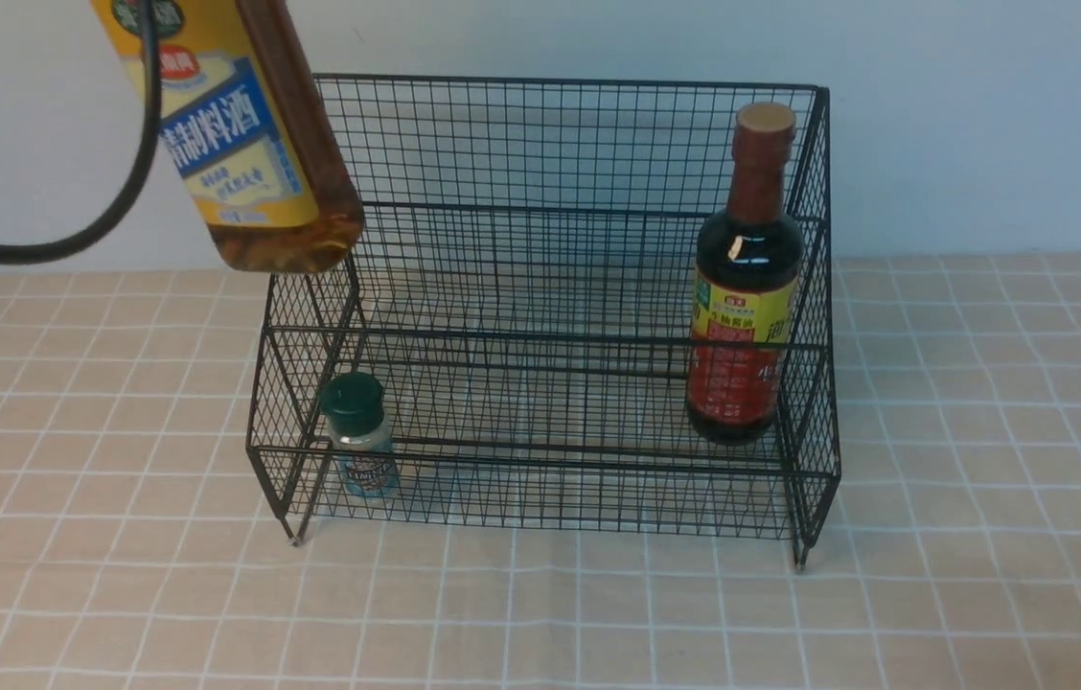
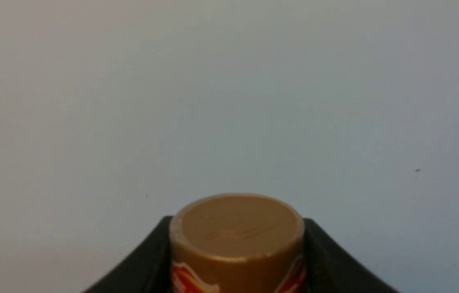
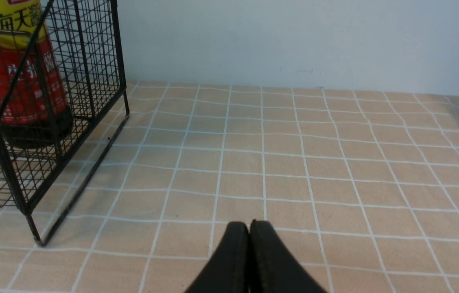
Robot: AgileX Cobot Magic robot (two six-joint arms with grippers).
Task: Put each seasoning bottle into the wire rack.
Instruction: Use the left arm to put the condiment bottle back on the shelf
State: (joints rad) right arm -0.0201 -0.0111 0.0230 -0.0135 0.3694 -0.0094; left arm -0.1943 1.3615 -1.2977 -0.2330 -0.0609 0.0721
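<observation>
In the front view, an amber bottle [image 1: 253,134] hangs tilted in the air over the left side of a black wire rack [image 1: 540,335] on a checked counter [image 1: 550,613]. A dark sauce bottle [image 1: 742,326] stands inside the rack at the right, and a green-capped shaker [image 1: 363,436] sits inside at the front left.

In the left wrist view, the left gripper [image 2: 237,260] clasps the amber bottle's tan cap [image 2: 237,232], its jaws parted by the cap's width.

In the right wrist view, the right gripper [image 3: 249,228] is closed, fingertips together, holding nothing, apart from the rack.
</observation>
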